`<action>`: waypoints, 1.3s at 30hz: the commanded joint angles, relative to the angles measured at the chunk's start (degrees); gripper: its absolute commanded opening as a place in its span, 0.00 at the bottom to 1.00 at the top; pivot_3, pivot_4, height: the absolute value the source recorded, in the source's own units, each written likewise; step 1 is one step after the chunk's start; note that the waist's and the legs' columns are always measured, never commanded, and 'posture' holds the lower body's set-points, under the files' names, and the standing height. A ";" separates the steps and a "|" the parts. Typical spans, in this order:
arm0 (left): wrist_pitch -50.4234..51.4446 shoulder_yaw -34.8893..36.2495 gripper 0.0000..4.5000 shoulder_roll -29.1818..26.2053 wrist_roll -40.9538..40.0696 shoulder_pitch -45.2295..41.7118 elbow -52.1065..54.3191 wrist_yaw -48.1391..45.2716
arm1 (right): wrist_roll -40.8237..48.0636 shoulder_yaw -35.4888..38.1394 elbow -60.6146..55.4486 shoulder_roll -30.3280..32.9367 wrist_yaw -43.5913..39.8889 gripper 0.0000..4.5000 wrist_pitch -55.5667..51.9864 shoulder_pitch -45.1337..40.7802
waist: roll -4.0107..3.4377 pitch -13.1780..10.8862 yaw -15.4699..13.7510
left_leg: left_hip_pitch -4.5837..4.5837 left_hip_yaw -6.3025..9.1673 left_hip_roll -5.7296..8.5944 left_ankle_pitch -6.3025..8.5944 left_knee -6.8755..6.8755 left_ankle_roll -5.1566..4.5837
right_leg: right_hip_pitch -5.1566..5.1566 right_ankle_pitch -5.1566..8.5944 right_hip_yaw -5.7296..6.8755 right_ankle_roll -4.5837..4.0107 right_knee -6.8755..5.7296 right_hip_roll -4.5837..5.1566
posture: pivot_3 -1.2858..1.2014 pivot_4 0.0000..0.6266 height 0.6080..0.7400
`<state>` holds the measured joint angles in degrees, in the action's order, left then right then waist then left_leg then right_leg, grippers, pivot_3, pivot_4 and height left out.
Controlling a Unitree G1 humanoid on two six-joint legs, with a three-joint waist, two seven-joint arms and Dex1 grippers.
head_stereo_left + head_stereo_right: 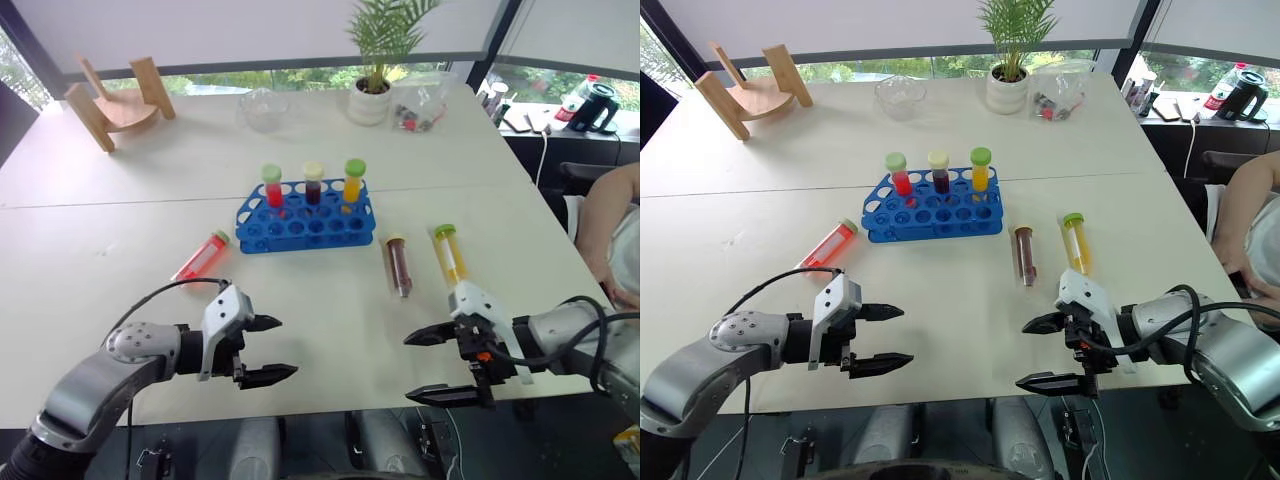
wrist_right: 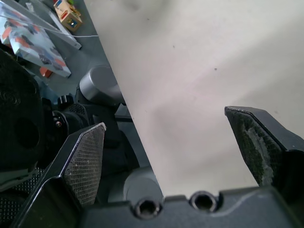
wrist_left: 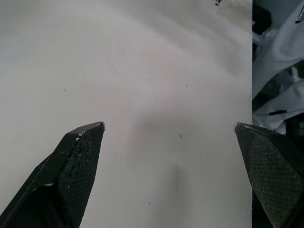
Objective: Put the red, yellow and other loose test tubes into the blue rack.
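Three test tubes lie loose on the white table: a pink-red one (image 1: 203,257) left of the blue rack (image 1: 300,233), a dark brown one (image 1: 398,265) and a yellow one (image 1: 449,254) to its right. The rack holds a red tube (image 1: 272,186), a dark tube (image 1: 313,183) and an orange tube (image 1: 353,181), all upright in its back row. My left gripper (image 1: 288,346) hovers open and empty near the table's front edge, below the pink-red tube. My right gripper (image 1: 407,370) is open and empty too, just in front of the yellow tube. Bare tabletop lies between each gripper's fingers in the wrist views.
At the back stand a wooden holder (image 1: 115,100), a glass bowl (image 1: 263,108), a potted plant (image 1: 372,95) and a clear bag (image 1: 420,105). A person's arm (image 1: 605,215) rests at the table's right edge. The table's front edge (image 1: 340,405) runs just under both grippers.
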<state>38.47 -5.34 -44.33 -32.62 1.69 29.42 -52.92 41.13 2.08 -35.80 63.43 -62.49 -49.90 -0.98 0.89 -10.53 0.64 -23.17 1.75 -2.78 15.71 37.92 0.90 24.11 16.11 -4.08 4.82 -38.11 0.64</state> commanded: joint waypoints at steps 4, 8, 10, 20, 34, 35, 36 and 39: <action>-0.72 4.56 1.00 -2.84 -1.37 -8.56 -2.19 -3.01 | 10.70 9.05 10.18 4.74 -0.02 1.00 -10.47 -19.91 | -0.27 -0.24 0.19 | 0.00 -0.03 0.00 -0.01 0.09 0.01 | 0.01 -0.02 -0.02 -0.01 -0.04 -0.01 | 0.52 0.24 1.00; -2.77 3.00 1.00 -8.04 2.10 -18.21 -4.01 -7.23 | -3.95 -5.13 27.59 9.78 -2.46 1.00 -9.80 -38.74 | -0.23 -0.31 -0.09 | -0.03 -0.10 0.00 -0.10 0.12 0.17 | 0.10 -0.14 -0.04 -0.35 0.07 0.02 | 0.52 0.24 1.00; -2.47 2.93 1.00 -8.62 1.62 -21.15 -4.39 -8.18 | -11.15 -14.49 34.90 9.59 -4.71 1.00 -11.84 -46.40 | -0.13 -0.22 0.03 | 0.08 -0.11 0.00 -0.08 0.00 0.14 | -0.04 -0.06 -0.03 -0.33 0.15 0.02 | 0.52 0.24 1.00; -3.88 2.48 1.00 -9.50 2.82 -26.01 -2.48 -10.68 | -33.34 -42.86 77.16 -8.43 -17.96 1.00 -18.25 -74.69 | -0.46 -0.43 0.52 | -0.36 -0.46 -0.05 0.03 -0.28 -0.06 | 0.81 -0.09 -0.33 -0.13 0.07 -0.04 | 0.52 0.24 1.00; -0.04 2.67 1.00 -7.18 2.81 -20.47 3.37 -4.07 | -49.58 -42.85 99.47 -26.24 -12.84 0.56 -2.10 -73.86 | -0.39 -0.38 0.53 | -0.23 -0.49 -0.02 0.09 0.00 -0.14 | 0.56 -0.13 -0.32 -0.06 -0.10 0.01 | 0.52 0.24 1.00; -0.05 2.94 1.00 -7.48 2.93 -20.05 3.28 -4.07 | -50.36 -42.61 99.41 -26.34 -12.93 0.45 -1.35 -73.43 | -0.40 -0.37 0.55 | -0.19 -0.48 -0.02 0.12 0.01 -0.21 | 0.52 -0.14 -0.32 -0.04 -0.10 0.01 | 0.52 0.24 1.00; -0.20 3.19 1.00 -7.73 3.06 -19.65 3.13 -4.15 | -51.08 -42.25 99.42 -26.52 -12.93 0.33 -0.76 -73.14 | -0.39 -0.36 0.52 | -0.17 -0.48 -0.02 0.12 0.00 -0.21 | 0.49 -0.15 -0.32 -0.04 -0.10 0.01 | 0.52 0.24 1.00; -0.42 3.79 1.00 -8.14 3.21 -19.68 1.59 -4.48 | -50.52 -37.06 98.79 -25.87 -9.77 0.18 -0.45 -72.56 | -0.30 -0.30 0.50 | -0.15 -0.35 -0.02 0.12 0.01 -0.20 | 0.43 -0.15 -0.23 -0.04 -0.10 -0.01 | 0.52 0.24 1.00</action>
<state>38.49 -3.56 -51.79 -29.32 -17.68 30.85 -57.28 -9.91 -37.38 62.86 37.66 -74.25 -50.78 -74.87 0.59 -10.84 1.14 -23.30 1.41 -2.81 15.82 37.92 0.70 24.51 15.96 -4.31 4.78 -38.21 0.63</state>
